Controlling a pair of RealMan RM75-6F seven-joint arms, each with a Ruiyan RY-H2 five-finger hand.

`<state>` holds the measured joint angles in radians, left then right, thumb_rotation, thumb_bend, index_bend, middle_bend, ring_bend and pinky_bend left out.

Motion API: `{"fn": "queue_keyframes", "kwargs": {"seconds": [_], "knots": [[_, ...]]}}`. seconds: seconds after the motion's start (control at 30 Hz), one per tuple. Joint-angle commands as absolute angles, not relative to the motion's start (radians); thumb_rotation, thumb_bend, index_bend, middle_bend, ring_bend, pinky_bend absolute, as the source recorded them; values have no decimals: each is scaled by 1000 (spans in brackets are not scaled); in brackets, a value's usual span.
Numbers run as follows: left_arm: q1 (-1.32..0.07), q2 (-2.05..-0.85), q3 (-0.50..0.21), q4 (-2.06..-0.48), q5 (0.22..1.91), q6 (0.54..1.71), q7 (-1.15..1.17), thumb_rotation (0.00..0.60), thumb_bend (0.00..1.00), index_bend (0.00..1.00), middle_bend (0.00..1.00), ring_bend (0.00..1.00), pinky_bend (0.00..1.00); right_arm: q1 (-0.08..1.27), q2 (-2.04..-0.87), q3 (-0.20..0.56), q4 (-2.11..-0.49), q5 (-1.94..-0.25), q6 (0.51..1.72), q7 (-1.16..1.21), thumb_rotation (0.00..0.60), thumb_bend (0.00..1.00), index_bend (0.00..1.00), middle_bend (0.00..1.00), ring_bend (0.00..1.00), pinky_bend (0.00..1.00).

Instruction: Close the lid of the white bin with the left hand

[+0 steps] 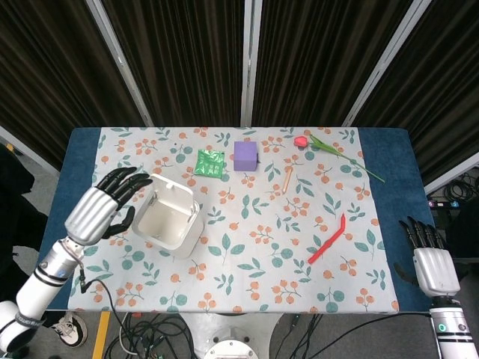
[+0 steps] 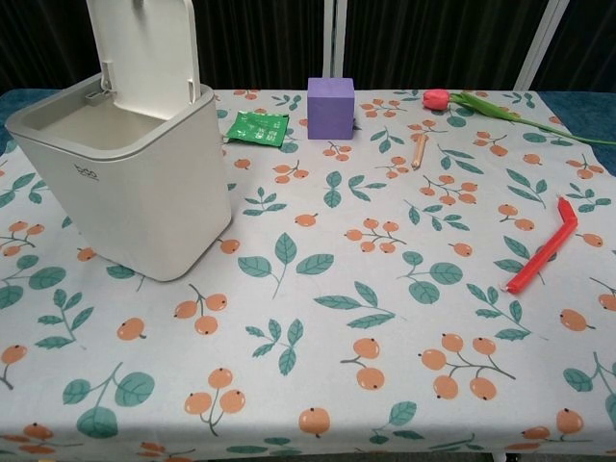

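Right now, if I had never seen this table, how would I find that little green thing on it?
Start at the big white bin with its lid up, on the left of the flowered tablecloth. Just beyond it, towards the curtains, lies the green packet, beside the purple cube. It is the only flat, green, crinkly item there.

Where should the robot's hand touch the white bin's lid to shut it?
Probably the lid's free top edge, reached from behind it. The lid stands upright, hinged at the back rim of the white bin, so the left hand could push it forward and down.

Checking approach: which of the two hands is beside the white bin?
The left hand, raised with fingers spread beside the open white bin; the right hand sits past the table's far right edge.
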<state>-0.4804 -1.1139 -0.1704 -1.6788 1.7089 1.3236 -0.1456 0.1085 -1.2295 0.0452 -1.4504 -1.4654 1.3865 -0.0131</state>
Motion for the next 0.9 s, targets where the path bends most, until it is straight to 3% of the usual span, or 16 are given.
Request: {"fn": "queue_keyframes", "kwargs": {"seconds": [0.03, 0.5, 0.9], "knots": [[-522, -1118, -182, -1691, 1709, 1280, -154, 600, 677, 159, 155, 69, 138, 108, -1231, 45, -1447, -1465, 1386, -10, 600, 193, 0, 0, 0, 0], [-646, -1113, -196, -1716, 1651, 1126, -141, 600, 699, 158, 155, 70, 138, 106, -1237, 47, -1427, -1457, 1384, 13, 600, 194, 0, 0, 0, 0], [-683, -1027, -169, -1799, 1580, 1012, -68, 600, 716, 164, 189, 70, 139, 105, -1244, 48, -1402, -1448, 1375, 37, 600, 198, 0, 0, 0, 0]]}}
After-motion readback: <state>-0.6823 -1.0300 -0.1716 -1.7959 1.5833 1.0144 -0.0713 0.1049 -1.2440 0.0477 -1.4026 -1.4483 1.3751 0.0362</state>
